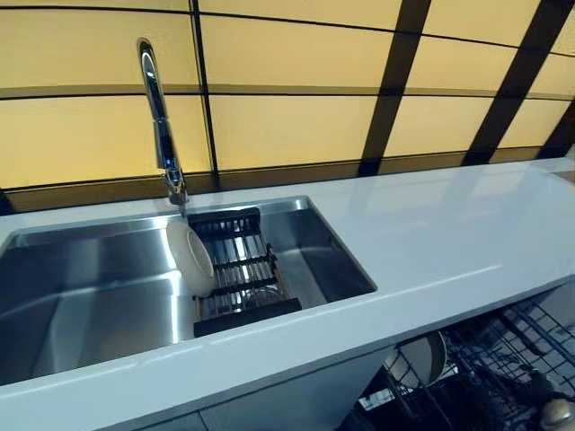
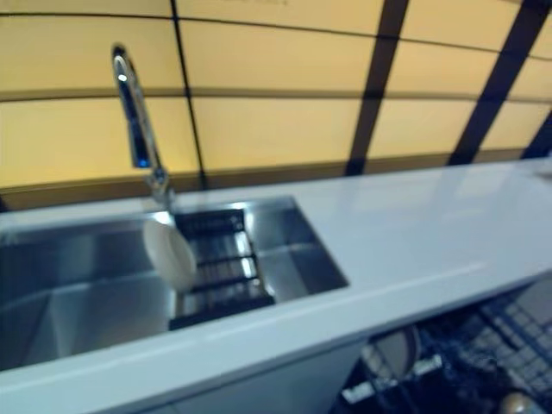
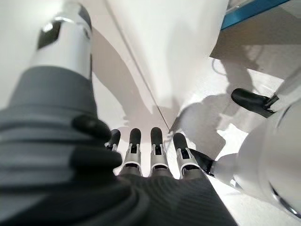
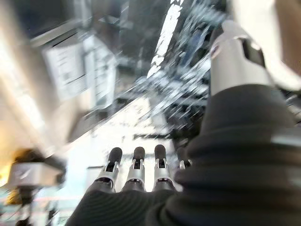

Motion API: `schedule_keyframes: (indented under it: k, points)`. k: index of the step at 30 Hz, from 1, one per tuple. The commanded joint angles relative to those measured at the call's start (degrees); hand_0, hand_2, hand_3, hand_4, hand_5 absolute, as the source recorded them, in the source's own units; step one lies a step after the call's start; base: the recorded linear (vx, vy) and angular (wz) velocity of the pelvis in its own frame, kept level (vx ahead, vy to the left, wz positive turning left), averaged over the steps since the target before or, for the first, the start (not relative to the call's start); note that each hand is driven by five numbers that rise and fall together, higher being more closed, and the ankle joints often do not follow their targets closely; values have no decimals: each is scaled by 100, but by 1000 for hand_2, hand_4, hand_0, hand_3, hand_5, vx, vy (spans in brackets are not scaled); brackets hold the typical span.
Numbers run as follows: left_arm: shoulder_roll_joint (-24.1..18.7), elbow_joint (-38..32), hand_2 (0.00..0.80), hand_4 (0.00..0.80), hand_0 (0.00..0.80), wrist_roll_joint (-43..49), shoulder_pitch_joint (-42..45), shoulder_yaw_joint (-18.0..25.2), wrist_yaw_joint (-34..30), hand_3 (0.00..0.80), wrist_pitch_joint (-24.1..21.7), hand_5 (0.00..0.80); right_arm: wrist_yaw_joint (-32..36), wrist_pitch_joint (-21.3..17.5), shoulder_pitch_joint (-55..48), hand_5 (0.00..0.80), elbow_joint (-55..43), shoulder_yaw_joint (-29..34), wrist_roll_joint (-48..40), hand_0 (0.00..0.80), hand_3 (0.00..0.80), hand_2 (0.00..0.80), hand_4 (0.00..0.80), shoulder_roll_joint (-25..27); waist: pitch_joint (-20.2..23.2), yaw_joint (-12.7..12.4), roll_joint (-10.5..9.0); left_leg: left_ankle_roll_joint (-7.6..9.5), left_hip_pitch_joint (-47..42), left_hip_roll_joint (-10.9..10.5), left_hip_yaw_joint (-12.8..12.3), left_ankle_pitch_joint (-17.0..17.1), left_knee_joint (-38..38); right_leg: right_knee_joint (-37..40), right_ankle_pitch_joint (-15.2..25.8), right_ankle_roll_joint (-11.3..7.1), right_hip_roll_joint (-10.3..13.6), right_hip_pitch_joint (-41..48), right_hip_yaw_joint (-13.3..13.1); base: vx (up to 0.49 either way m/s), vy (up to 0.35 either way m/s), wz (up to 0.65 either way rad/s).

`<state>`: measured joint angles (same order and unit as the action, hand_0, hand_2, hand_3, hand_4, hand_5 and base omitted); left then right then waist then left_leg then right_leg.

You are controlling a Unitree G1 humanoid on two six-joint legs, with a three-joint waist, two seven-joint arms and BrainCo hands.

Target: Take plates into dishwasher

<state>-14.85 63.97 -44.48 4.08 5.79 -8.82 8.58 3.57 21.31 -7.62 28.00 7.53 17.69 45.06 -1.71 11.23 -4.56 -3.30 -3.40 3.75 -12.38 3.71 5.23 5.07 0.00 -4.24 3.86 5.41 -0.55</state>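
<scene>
A white plate (image 1: 190,256) stands on edge in a black dish rack (image 1: 247,269) inside the steel sink (image 1: 90,287). Another plate (image 1: 422,359) stands in the open dishwasher's dark wire rack (image 1: 503,359) below the counter at the lower right. Only my right hand shows in the eye views. In the left wrist view my left hand (image 3: 159,150) has straight fingers and holds nothing, with a white cabinet front and the floor past it. In the right wrist view my right hand (image 4: 136,165) has straight fingers and is empty, over the blurred wire rack.
A tall chrome faucet (image 1: 160,117) rises behind the sink, just above the plate. A white countertop (image 1: 431,233) runs to the right of the sink. A yellow panelled wall with dark strips (image 1: 296,117) stands behind it.
</scene>
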Motion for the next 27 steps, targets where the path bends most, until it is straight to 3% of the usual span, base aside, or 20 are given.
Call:
schedule_keyframes:
  k: [1,8,12,16,23,27]
  points:
    - [-99,50,0,0,0,51,-366,173,66,0,-138,0,128,-3,238,0,-184,280,318,0,0,0,0,609,52,-64,-117,116,-342,-14,112,-543,-23,-7,703,-470,-88,-410,-106,5,12,-10]
    - [-142,67,0,0,0,-135,-467,71,163,0,-157,0,129,18,265,0,86,755,179,0,0,0,0,1421,81,-39,-195,98,-319,26,52,-541,-23,-7,724,-473,-139,-445,-176,-3,0,-9]
    - [-179,82,0,0,0,-256,-516,-24,203,0,-125,0,-171,-182,392,0,215,922,-67,0,0,0,0,1859,81,-77,-225,101,-311,23,82,-546,-23,-7,717,-461,-151,-441,-188,-1,-1,-1]
    - [-188,172,0,0,0,-292,-518,-70,168,0,-148,0,-175,-136,773,0,-124,1047,-166,0,0,0,0,2393,101,-124,-235,102,-313,0,137,-544,-23,-7,677,-432,-155,-419,-193,0,0,0]
    - [-160,197,0,0,0,-385,-554,-222,153,0,-187,0,-375,-595,1454,0,-625,1020,-81,0,0,0,0,3099,73,-281,-209,106,-296,-72,240,-528,-23,-7,618,-406,-99,-361,-84,-6,7,1]
    - [-181,319,0,0,0,-453,-541,-306,6,0,-282,0,-381,-1222,2476,0,-1277,313,355,0,0,0,0,3574,78,-496,-216,109,-271,-124,338,-516,-23,-7,570,-412,-40,-321,64,-11,25,12]
